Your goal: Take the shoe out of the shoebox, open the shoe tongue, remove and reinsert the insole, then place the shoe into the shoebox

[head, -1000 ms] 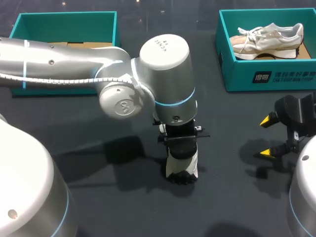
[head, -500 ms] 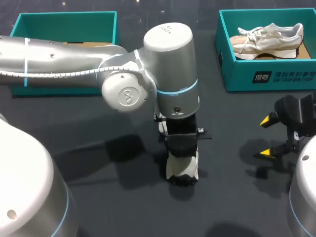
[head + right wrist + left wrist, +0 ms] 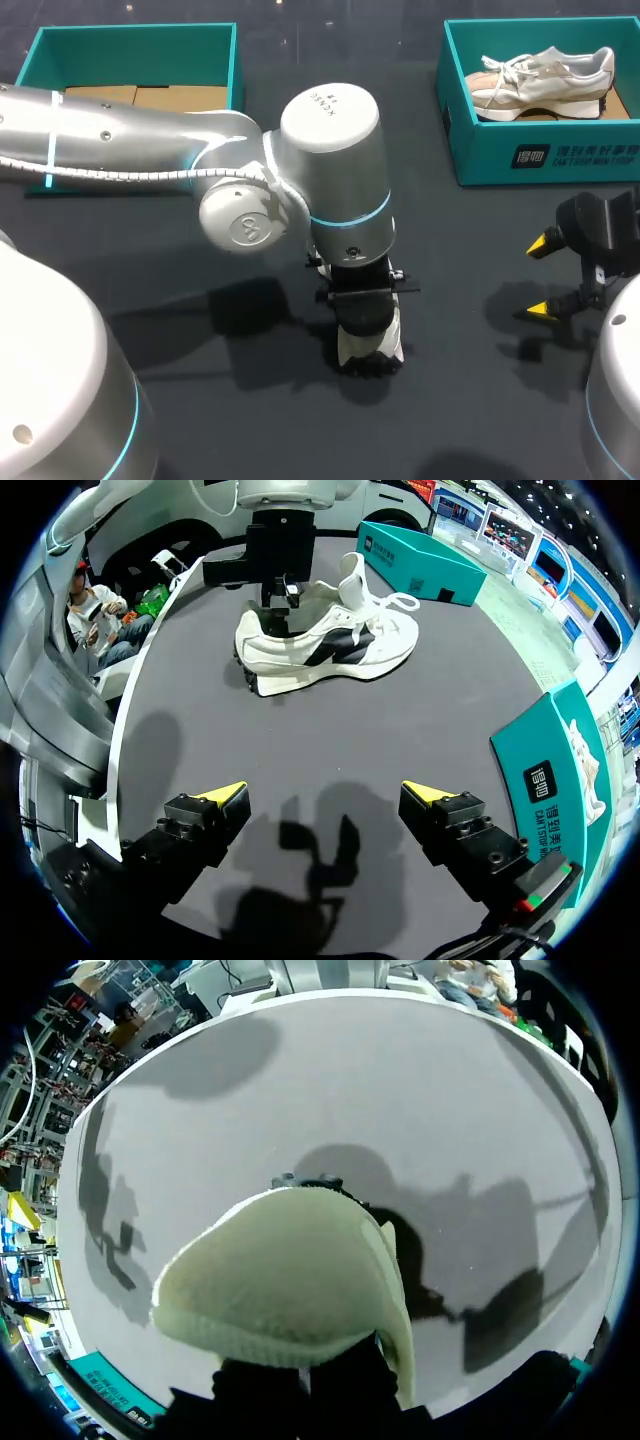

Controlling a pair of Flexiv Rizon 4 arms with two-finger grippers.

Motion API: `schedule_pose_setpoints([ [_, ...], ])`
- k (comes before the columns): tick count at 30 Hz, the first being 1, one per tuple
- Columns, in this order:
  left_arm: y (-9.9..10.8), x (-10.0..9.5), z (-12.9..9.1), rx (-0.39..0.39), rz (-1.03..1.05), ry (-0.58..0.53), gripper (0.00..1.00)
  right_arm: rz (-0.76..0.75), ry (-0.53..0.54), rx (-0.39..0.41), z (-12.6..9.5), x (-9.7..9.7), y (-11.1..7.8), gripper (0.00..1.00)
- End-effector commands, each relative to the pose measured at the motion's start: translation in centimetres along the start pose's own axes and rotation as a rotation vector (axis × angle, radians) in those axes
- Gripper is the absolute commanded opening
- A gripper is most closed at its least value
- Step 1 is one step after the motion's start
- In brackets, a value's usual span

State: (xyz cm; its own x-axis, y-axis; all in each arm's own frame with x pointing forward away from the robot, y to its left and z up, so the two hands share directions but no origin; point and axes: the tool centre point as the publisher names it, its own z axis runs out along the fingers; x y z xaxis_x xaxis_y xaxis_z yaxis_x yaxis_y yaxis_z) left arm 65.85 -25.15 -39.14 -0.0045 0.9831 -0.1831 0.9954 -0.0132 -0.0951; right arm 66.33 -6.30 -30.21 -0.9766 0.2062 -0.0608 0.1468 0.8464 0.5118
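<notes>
Teal left box and right box sit at the far corners, the right one with a 2nd shoe; left claw is clamped narrow on the heel of the shoe, which stands on its sole mid-table, while right claw hangs wide, empty, well apart.

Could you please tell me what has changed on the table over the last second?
The left arm swung its wrist slightly right, then came back left and lower over the shoe on the table. The shoe barely shifted. The right gripper stayed open and still, and the other shoe stayed in the right shoebox.
</notes>
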Motion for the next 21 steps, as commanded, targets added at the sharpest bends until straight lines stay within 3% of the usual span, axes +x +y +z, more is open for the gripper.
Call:
schedule_pose_setpoints([
  [1, 0.5, 0.8, -1.8, -0.049, -0.007, 0.002, 0.00, -0.001, -0.003, 0.001, 0.0, 0.2, 0.0, 1.00],
  [8, 0.5, -0.5, -3.4, -0.040, -0.046, 0.010, 0.00, -0.001, -0.003, 0.001, 0.0, 0.2, 0.0, 1.00],
  [13, -0.4, -1.1, -1.5, -0.001, -0.061, 0.066, 0.00, -0.001, -0.003, 0.001, 0.0, 0.2, 0.0, 1.00],
  [21, 0.2, 0.4, 0.7, 0.024, -0.118, 0.122, 0.00, -0.001, -0.003, 0.001, 0.0, 0.2, 0.0, 1.00],
])
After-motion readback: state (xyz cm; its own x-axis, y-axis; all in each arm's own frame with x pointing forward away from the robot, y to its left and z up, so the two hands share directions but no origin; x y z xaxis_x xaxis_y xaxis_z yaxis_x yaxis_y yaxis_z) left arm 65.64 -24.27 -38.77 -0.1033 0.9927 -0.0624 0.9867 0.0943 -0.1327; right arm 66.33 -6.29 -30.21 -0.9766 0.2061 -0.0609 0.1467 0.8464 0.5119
